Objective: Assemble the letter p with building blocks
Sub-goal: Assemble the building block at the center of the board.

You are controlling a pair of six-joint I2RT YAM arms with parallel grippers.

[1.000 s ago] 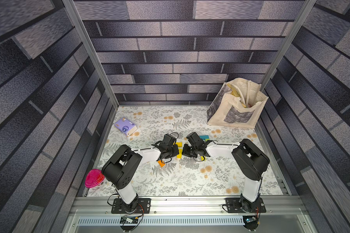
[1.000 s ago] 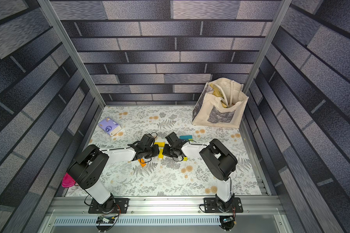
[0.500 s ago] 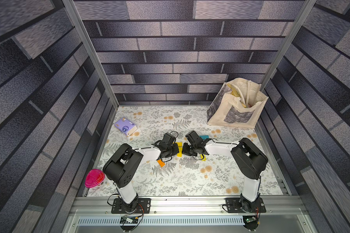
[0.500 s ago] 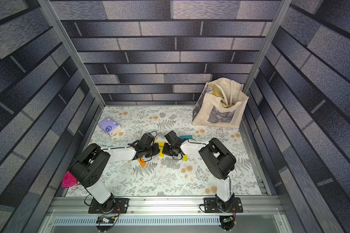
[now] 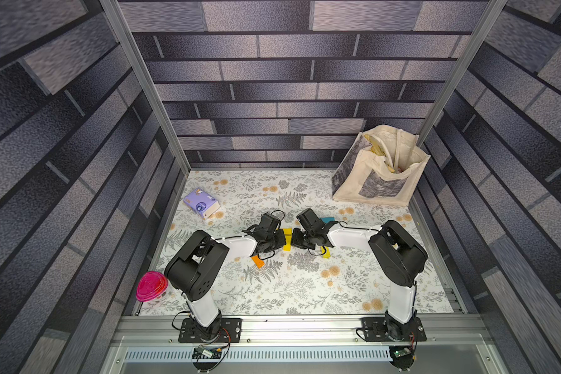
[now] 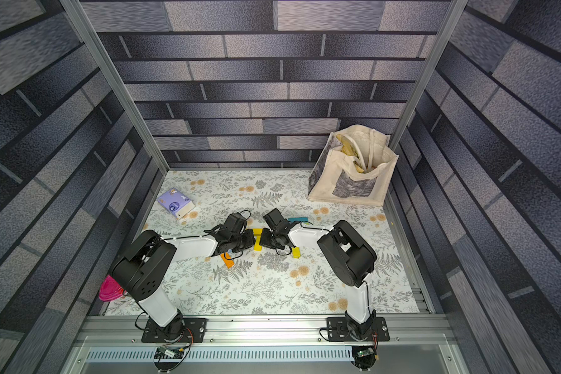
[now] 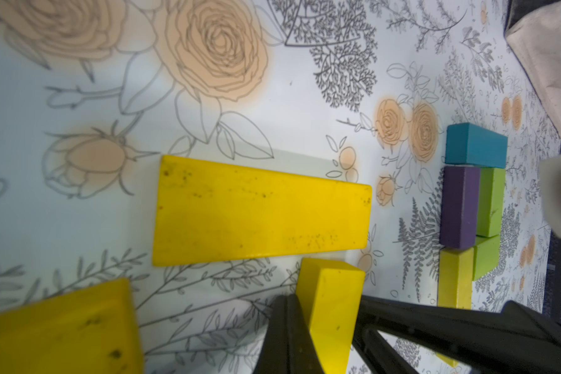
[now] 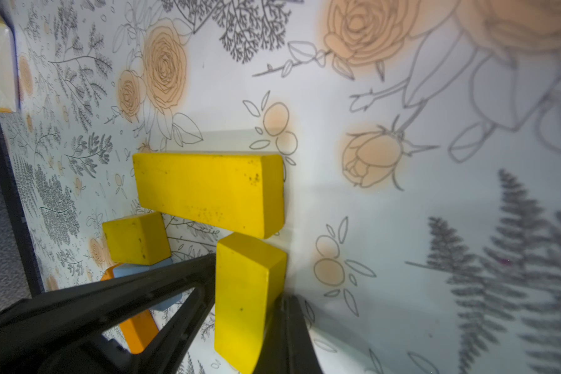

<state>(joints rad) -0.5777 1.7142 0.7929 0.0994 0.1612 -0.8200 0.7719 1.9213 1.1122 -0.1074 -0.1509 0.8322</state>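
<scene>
The shut left gripper (image 7: pixel 324 302) and right gripper (image 8: pixel 250 278) stand on either side of one short yellow block (image 8: pixel 240 320); it should seat flush against the long yellow block (image 7: pixel 259 210) before they draw back.

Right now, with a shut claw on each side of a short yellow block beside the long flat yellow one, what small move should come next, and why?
Probably nudge the short yellow rectangular block with the closed tips so it sits butted square against the long flat yellow block. Its end sits at that block's corner, as a P's arm would. The left gripper is shut beside the same short yellow block as the right one.
</scene>
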